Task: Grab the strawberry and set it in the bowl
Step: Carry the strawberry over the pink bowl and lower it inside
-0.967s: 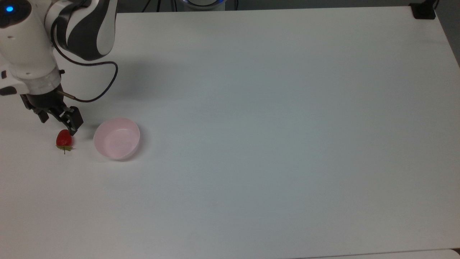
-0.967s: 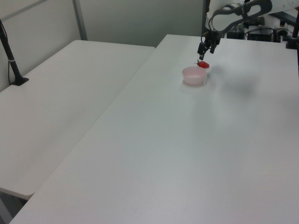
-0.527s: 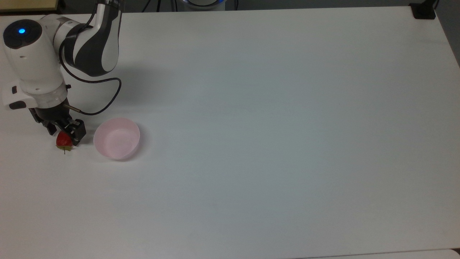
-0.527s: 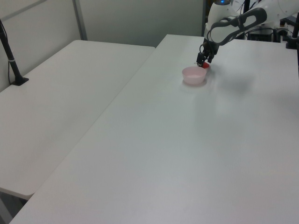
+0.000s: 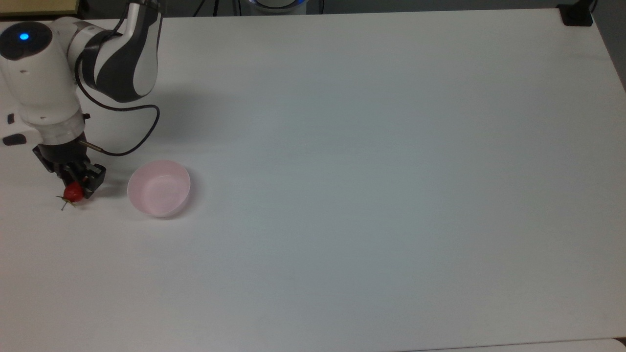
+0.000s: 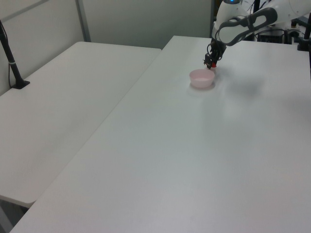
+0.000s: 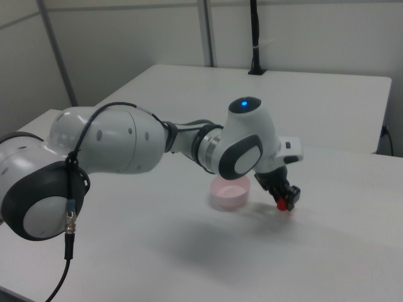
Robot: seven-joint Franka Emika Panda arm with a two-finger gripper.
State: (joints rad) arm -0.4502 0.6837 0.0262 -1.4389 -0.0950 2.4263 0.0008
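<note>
Gripper clamped on strawberry beside bowl — stem in top view.

I count 1 strawberry and 1 bowl. There are 2 white tables, and 1 robot arm.

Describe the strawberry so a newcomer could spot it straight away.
On the big white table, look near the top view's left edge, beside the round pale pink plastic bowl. The small glossy red strawberry sits between the black gripper jaws, the only red thing there.
</note>
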